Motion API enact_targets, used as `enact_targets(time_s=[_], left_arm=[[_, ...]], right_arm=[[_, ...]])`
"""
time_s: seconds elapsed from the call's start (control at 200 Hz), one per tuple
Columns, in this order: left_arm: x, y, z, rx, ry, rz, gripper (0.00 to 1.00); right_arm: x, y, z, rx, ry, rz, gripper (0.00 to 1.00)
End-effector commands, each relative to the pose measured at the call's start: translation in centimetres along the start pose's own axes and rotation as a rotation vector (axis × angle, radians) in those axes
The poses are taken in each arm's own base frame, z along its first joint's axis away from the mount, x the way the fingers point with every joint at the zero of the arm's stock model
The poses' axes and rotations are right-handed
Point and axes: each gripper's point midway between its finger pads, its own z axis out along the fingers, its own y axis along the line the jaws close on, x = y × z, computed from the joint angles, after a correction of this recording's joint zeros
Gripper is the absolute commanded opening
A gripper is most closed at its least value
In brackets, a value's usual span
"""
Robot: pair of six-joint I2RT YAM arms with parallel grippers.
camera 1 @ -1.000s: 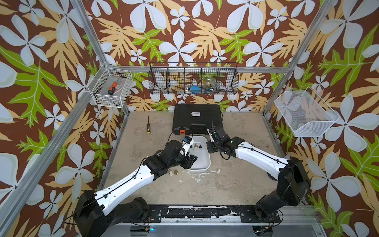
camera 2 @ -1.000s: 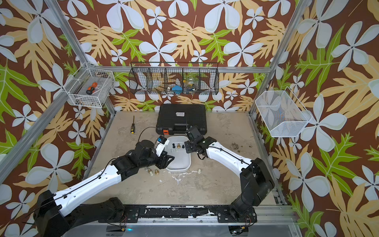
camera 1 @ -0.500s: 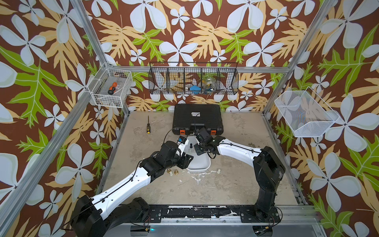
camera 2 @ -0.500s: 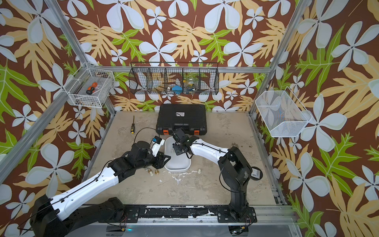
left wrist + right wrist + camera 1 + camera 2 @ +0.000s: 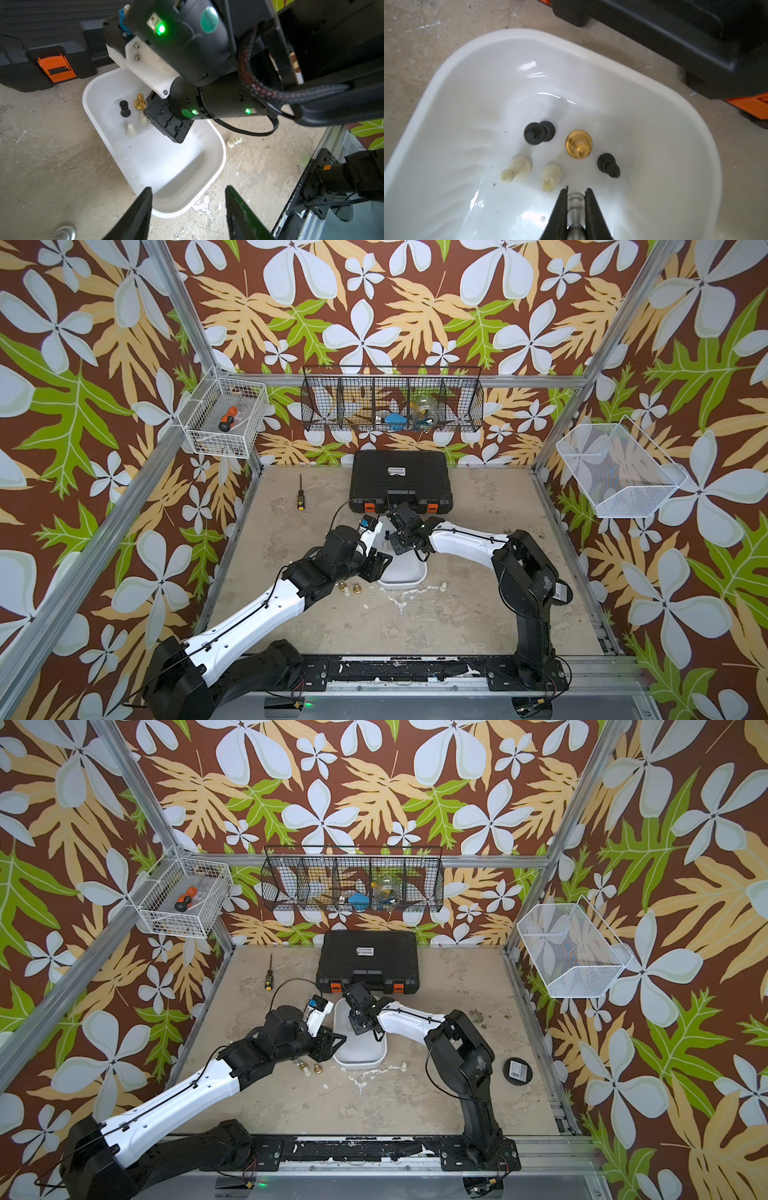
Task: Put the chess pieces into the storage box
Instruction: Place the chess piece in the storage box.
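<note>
Silver piece (image 5: pixel 575 199) pinched in the clenched right gripper (image 5: pixel 576 190), the arm hangs low over the white storage box (image 5: pixel 512 32), where two black, two cream and one gold chess pieces (image 5: pixel 579 144) already sit clustered at the end nearest the black toolcase (image 5: pixel 675 41). The clean finish is probably to part the jaws only slightly over bare floor beside that cluster, so the piece neither bounces out nor topples its neighbours. The left gripper (image 5: pixel 188 188) hovers spread and empty above the box's opposite end, with gold pieces (image 5: pixel 348 588) and a cream one (image 5: pixel 444 585) on the table outside.
</note>
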Motion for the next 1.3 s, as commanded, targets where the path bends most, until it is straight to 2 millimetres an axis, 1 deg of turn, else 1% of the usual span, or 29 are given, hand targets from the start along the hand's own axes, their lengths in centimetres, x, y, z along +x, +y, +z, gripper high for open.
enact_targets(time_s=[0.0, 0.285, 0.701, 0.931, 1.031, 1.071, 1.206, 1.296], left_arm=[[-0.2, -0.2, 0.1, 0.011, -0.004, 0.003, 0.58], [-0.1, -0.3, 0.1, 0.016, -0.003, 0.004, 0.58], [0.0, -0.1, 0.2, 0.010, 0.004, 0.005, 0.58], [-0.1, -0.2, 0.1, 0.014, 0.003, 0.007, 0.58], [-0.1, -0.3, 0.1, 0.015, 0.000, 0.008, 0.59], [-0.2, -0.2, 0.1, 0.015, -0.001, 0.008, 0.59], [0.0, -0.3, 0.2, 0.016, 0.005, 0.008, 0.59], [0.0, -0.3, 0.3, 0.019, 0.010, 0.009, 0.59]], right_arm=[[-0.5, -0.2, 0.4, 0.017, -0.026, 0.002, 0.10], [-0.2, -0.9, 0.8, 0.058, -0.025, 0.007, 0.10], [0.6, -0.7, 1.4, 0.044, 0.009, 0.010, 0.11], [0.9, -1.1, 1.8, 0.060, 0.016, 0.012, 0.17], [0.8, -1.2, 1.7, 0.064, 0.015, 0.013, 0.24], [0.8, -1.1, 1.6, 0.061, 0.013, 0.013, 0.26], [0.2, -1.2, 1.1, 0.062, -0.002, 0.012, 0.28], [-0.2, -1.2, 0.8, 0.063, -0.011, 0.013, 0.31]])
